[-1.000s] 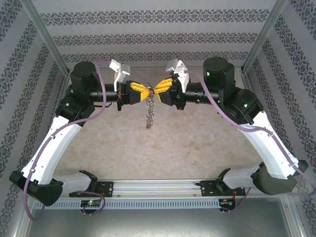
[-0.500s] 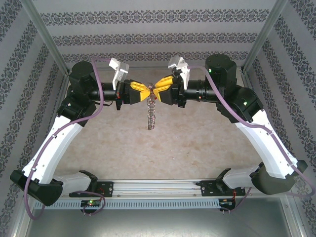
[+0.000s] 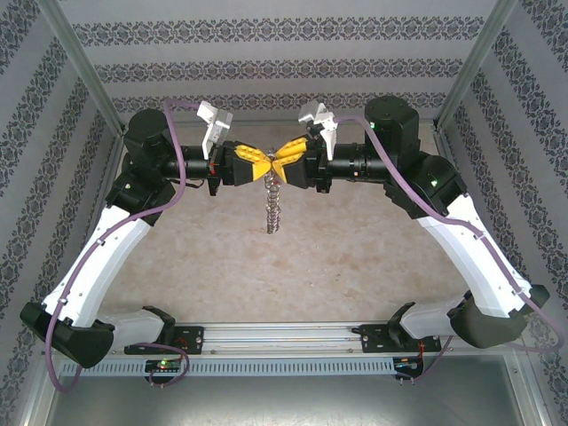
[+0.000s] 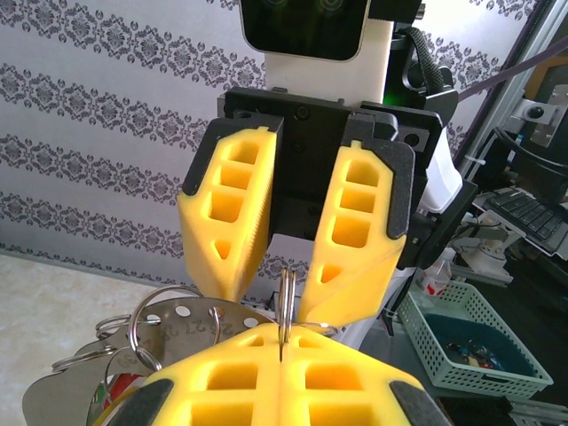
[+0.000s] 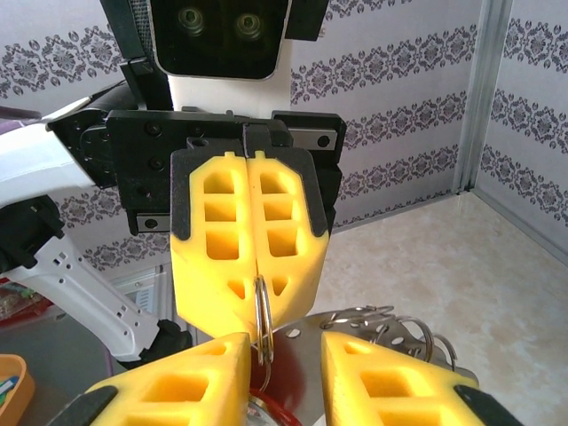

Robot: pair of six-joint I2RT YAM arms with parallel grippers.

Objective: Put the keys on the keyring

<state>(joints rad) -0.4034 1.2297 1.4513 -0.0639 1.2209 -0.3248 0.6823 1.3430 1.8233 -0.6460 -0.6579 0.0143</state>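
Both grippers meet tip to tip above the table's middle. My left gripper (image 3: 268,168) (image 4: 282,344) is shut on the keyring (image 4: 286,302) (image 5: 264,312), a thin silver split ring standing edge-on between its yellow fingers. A limp bunch of metal links and small rings (image 3: 272,209) hangs from it. My right gripper (image 3: 283,165) (image 5: 284,348) is open, its fingers straddling the ring, which lies against one finger. A red key head (image 5: 266,398) shows just below the ring. A holed metal plate with small rings (image 4: 177,327) (image 5: 390,333) hangs beside it.
The beige tabletop (image 3: 355,257) lies well below the raised grippers. Patterned walls (image 3: 284,67) close in the back and sides, with metal posts (image 3: 84,71) at the corners. The arm bases sit on a rail (image 3: 284,337) at the near edge.
Both grippers have stayed about where they were, still tip to tip, and the hanging bunch with them. The left grip on the ring is unchanged.
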